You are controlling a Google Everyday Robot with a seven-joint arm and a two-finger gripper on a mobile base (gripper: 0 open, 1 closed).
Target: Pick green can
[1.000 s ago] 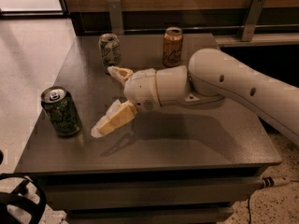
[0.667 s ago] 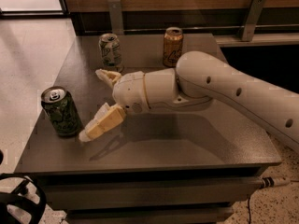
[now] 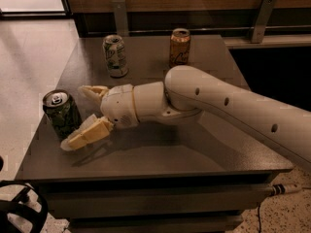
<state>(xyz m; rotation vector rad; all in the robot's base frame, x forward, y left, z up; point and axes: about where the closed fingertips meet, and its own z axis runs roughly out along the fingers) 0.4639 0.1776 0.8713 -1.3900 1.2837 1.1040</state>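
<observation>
Gripper (image 3: 74, 116) over dark table (image 3: 160, 164), pale floor (image 3: 29, 57)

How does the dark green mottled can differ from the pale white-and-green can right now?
The dark green mottled can stands at the front-left edge of the table; the pale white-and-green can stands farther back. The open gripper is reaching toward the dark can; the pale one stands free. Both are upright, silver tops up.

Mottled green-black can (image 3: 60, 115); cream tool (image 3: 73, 117) just beside.
</observation>
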